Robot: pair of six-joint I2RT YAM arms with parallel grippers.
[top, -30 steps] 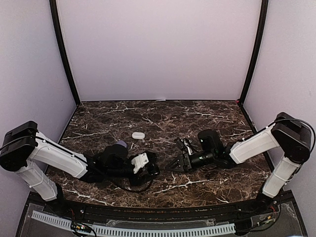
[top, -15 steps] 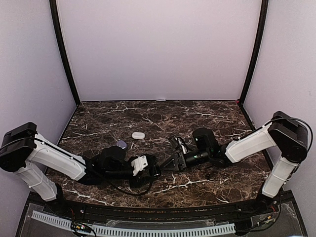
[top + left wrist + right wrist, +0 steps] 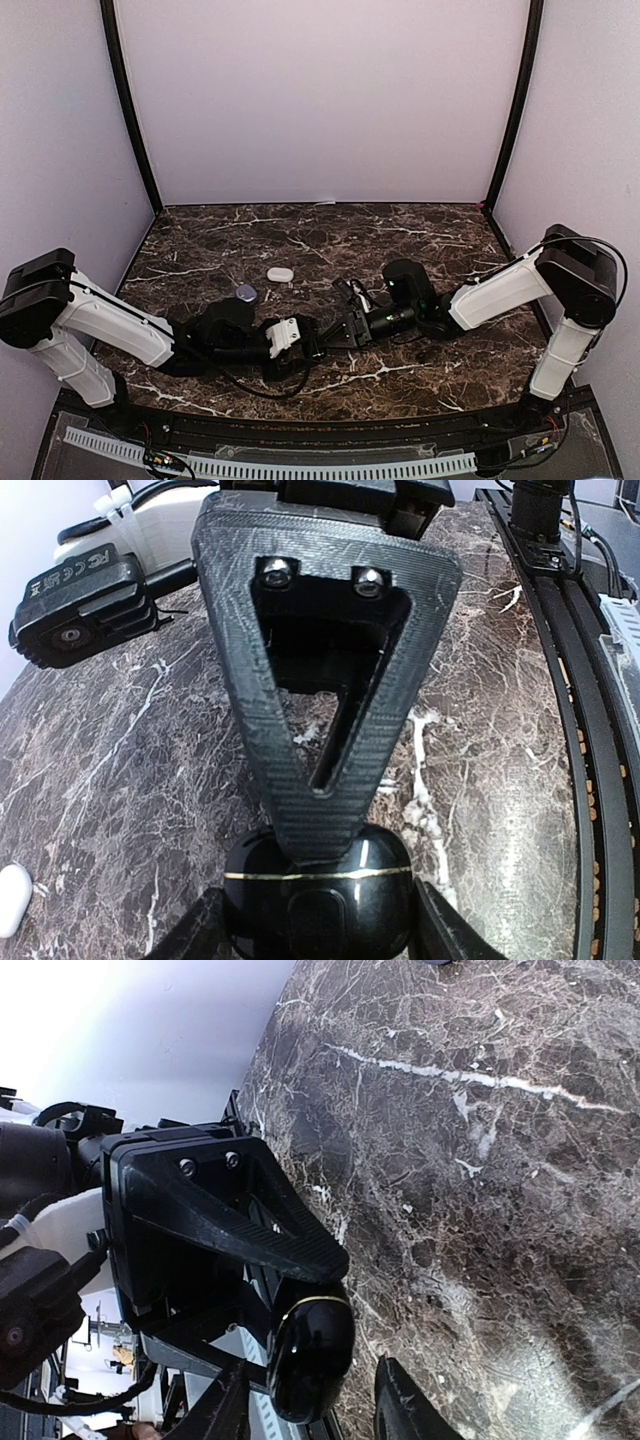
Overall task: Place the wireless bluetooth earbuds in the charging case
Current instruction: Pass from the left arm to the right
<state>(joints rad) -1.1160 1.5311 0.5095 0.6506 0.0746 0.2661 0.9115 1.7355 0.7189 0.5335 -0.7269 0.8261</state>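
A glossy black charging case (image 3: 345,905) with a thin gold seam, its lid down, is held just above the marble, with my left gripper (image 3: 318,932) shut on its sides. In the top view both grippers meet at the table's near middle, left gripper (image 3: 316,343) against right gripper (image 3: 346,329). My right gripper (image 3: 312,1408) straddles the same case (image 3: 312,1355), and a strip of marble still shows between the case and one of its fingers (image 3: 400,1410). One right finger (image 3: 320,710) lies across the case's upper half. The earbuds are out of view.
A white pebble-shaped case (image 3: 280,274) and a purple one (image 3: 246,292) lie on the marble behind the left arm. The white case (image 3: 10,900) also shows at the left wrist view's edge. Cables and the table's front rail (image 3: 590,730) run close on the near side.
My right gripper has slid left until it meets the left gripper, and its jaws have narrowed around the black case. The left gripper has stayed in place and kept its hold.
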